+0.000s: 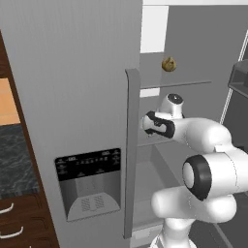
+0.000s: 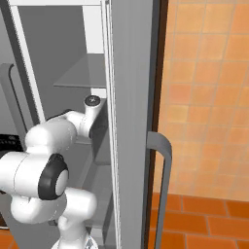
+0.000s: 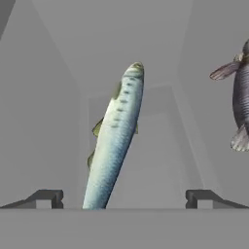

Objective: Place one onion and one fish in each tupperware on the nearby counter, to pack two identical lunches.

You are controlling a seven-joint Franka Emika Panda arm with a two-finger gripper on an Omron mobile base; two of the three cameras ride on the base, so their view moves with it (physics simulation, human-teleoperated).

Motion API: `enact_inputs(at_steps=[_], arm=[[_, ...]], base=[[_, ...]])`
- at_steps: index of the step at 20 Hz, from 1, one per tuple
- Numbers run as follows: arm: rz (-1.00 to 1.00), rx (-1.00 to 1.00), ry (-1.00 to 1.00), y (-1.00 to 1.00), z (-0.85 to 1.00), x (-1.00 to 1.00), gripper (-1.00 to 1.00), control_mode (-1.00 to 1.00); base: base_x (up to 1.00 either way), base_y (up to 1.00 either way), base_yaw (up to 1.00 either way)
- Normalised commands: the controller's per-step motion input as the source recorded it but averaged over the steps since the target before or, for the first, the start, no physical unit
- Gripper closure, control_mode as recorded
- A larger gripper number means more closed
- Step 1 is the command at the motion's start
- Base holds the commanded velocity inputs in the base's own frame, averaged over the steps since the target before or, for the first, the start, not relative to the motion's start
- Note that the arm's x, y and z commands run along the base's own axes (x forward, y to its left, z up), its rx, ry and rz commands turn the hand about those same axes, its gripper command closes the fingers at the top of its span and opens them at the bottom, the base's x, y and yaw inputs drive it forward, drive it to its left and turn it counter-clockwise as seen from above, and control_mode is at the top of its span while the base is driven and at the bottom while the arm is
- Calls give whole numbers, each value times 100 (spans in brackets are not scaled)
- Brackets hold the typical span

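A long silver-blue fish (image 3: 115, 136) lies on the grey fridge shelf, its tail end reaching down between my fingertips. My gripper (image 3: 124, 197) is open, with one dark fingertip (image 3: 46, 197) on each side of the fish and well apart from it. A second, darker fish (image 3: 241, 102) lies at the right edge of the hand view. A brown onion (image 1: 168, 63) sits on a higher shelf, above my hand. A stretch of the marbled counter (image 1: 12, 160) shows at the far left. The tupperware is out of view.
My arm reaches into the open fridge past its grey left door (image 1: 72, 97), which has a vertical handle (image 1: 130, 145) and a dispenser panel (image 1: 89, 184). The right door (image 2: 131, 121) stands edge-on beside my arm. An orange tiled wall (image 2: 209, 97) is to the right.
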Motion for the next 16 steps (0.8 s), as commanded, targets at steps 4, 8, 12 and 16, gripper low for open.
enact_inputs(at_steps=[4, 8, 12, 16], arm=[[0, 0, 5, 0, -31, 63, -100, -100], [0, 0, 5, 0, -28, 62, -100, -100], [0, 0, 6, 0, -36, 46, -100, -100], [-9, 0, 11, 0, -88, -59, 100, -100]], base=[[0, 0, 0], [0, 0, 0], [0, 0, 0], [0, 0, 0]])
